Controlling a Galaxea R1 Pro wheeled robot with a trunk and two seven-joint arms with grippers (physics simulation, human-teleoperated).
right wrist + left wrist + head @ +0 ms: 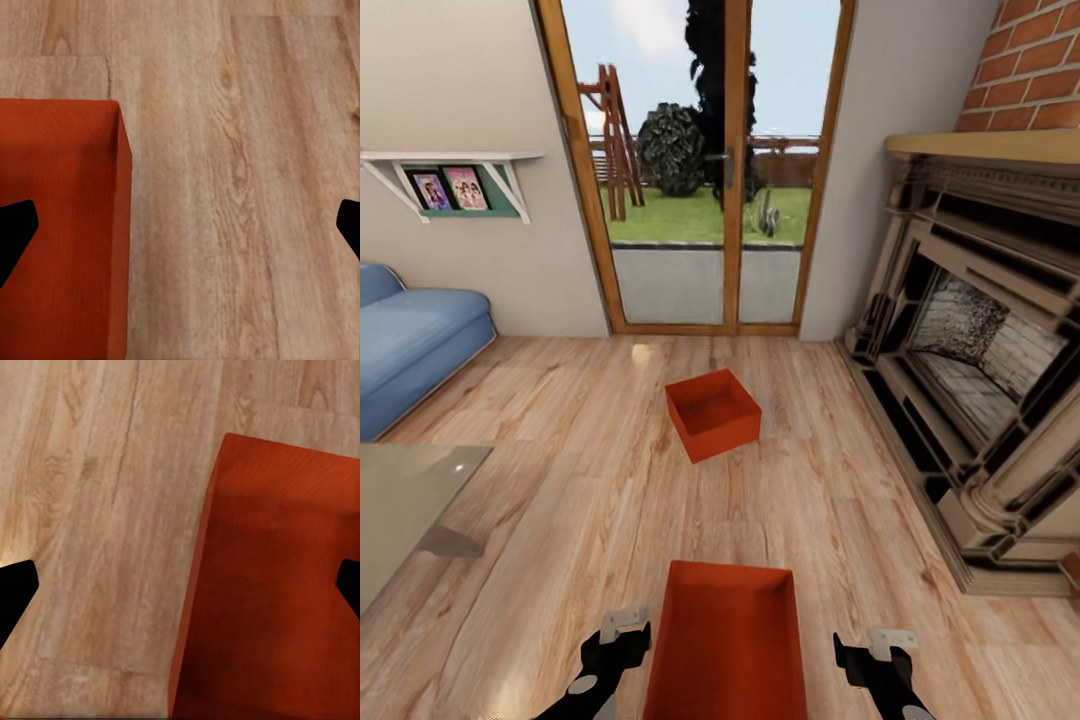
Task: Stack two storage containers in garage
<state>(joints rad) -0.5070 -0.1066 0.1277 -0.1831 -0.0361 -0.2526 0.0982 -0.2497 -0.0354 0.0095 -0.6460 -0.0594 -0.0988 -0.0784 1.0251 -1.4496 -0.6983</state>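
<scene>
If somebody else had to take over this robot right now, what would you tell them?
Left gripper: open, holding nothing, beside the left wall of the near orange-red open-topped rectangular box.
Right gripper: open, holding nothing, beside that box's right wall.
Near box: on the light wood plank floor, between the two grippers.
Second orange-red open-topped box: farther ahead on the same floor, before the wood-framed glass doors, turned at an angle.
Done: nothing moved yet; both boxes sit in the living room.
Left: grip the near box, carry both to the garage, stack them.
</scene>
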